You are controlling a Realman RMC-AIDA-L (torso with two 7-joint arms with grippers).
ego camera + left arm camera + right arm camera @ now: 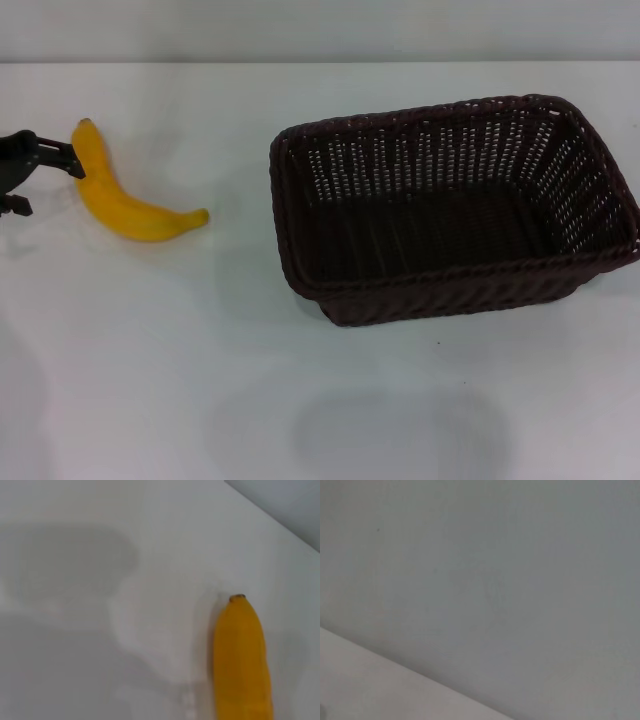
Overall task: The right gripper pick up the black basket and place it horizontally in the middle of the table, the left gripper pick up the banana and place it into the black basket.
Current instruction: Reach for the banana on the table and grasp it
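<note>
Banana (128,196) lies on table (150,380), upper end near left tool (70,160); not gripped.

matte blk angular claw (60,160), prob. thin fingers

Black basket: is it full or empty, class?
Empty. The black basket shows only its bare woven floor; the banana lies outside it on the table.
</note>
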